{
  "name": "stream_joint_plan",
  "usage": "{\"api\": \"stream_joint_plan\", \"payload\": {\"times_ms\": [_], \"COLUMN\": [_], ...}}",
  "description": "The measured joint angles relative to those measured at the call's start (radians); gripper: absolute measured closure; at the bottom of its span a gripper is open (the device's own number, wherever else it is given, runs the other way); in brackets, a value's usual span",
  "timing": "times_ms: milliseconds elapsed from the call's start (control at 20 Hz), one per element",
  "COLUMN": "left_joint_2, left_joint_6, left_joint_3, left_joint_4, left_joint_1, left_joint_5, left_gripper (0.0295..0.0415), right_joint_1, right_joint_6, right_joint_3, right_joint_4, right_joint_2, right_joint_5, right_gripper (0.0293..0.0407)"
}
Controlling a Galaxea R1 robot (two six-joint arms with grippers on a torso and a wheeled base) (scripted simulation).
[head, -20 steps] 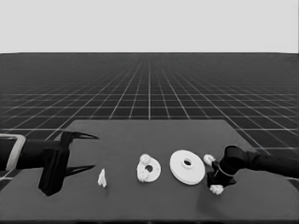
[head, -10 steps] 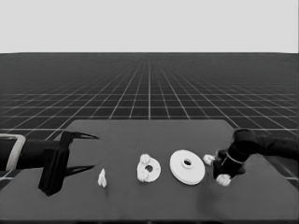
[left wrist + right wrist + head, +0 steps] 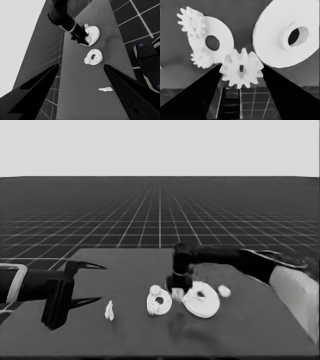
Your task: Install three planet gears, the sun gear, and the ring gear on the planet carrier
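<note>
My right gripper (image 3: 178,289) reaches in from the right and hangs between the two round parts, shut on a small planet gear (image 3: 241,71). The smaller round part, the planet carrier (image 3: 160,302), lies just left of it with two planet gears (image 3: 191,21) (image 3: 201,59) on its rim. To the gripper's right lies the larger round part, the ring gear (image 3: 202,301). The sun gear (image 3: 224,291) lies loose beyond the ring gear's right side. My left gripper (image 3: 97,282) waits open over the table's left end, with nothing between its fingers.
A thin white piece (image 3: 109,310) lies on the table between the left gripper and the planet carrier. The right arm's pale grey part (image 3: 295,295) fills the lower right corner. Dark machinery with blue lights (image 3: 147,65) sits past the table's edge.
The right gripper has lifted a gear from the table right of the ring gear. It has carried the gear left to the gap between the two round parts. The left arm stayed still.
</note>
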Motion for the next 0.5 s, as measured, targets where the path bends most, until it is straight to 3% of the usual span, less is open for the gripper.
{"api": "stream_joint_plan", "payload": {"times_ms": [300,400,500], "left_joint_2": [0.000,0.000,0.000], "left_joint_6": [0.000,0.000,0.000], "left_joint_3": [0.000,0.000,0.000], "left_joint_4": [0.000,0.000,0.000], "left_joint_1": [0.000,0.000,0.000], "left_joint_5": [0.000,0.000,0.000], "left_gripper": [0.0326,0.0326,0.0326], "right_joint_1": [0.000,-0.103,-0.140], "right_joint_6": [-0.067,-0.104,-0.122], "right_joint_3": [-0.173,-0.233,-0.265], "right_joint_4": [0.007,-0.092,-0.124], "right_joint_2": [0.117,0.134,0.143], "right_joint_5": [0.013,0.044,0.059], "right_gripper": [0.0388,0.0388,0.0388]}}
